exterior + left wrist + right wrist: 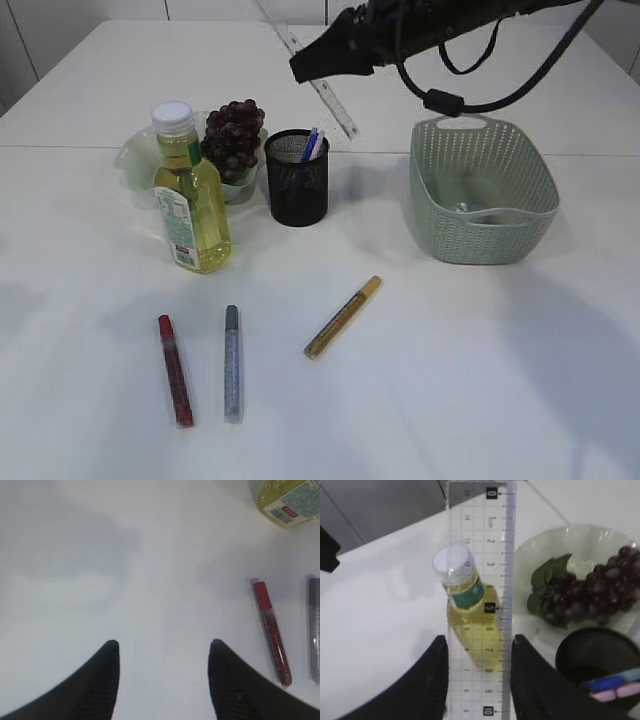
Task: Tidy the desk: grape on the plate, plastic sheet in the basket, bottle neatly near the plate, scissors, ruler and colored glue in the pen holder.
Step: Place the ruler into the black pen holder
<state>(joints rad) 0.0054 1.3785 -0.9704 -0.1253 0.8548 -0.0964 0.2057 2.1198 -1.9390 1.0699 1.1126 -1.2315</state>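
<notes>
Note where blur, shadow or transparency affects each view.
Exterior view: soft arm shadows across the table. Left wrist view: sharp red glue pen, faint grey shadow patches. Right wrist view: clear ruler legible, bottle showing through it, grapes blurred.

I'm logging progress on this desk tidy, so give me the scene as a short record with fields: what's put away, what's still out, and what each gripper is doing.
on plate: dark purple grape bunch on pale green plate
beside plate: yellow-liquid bottle, upright
black mesh pen holder: blue-handled item inside
green woven basket: contents unclear
loose on table: red glue pen, silver glue pen, gold glue pen
right gripper: gripping clear plastic ruler, raised
left gripper: open, empty
</notes>
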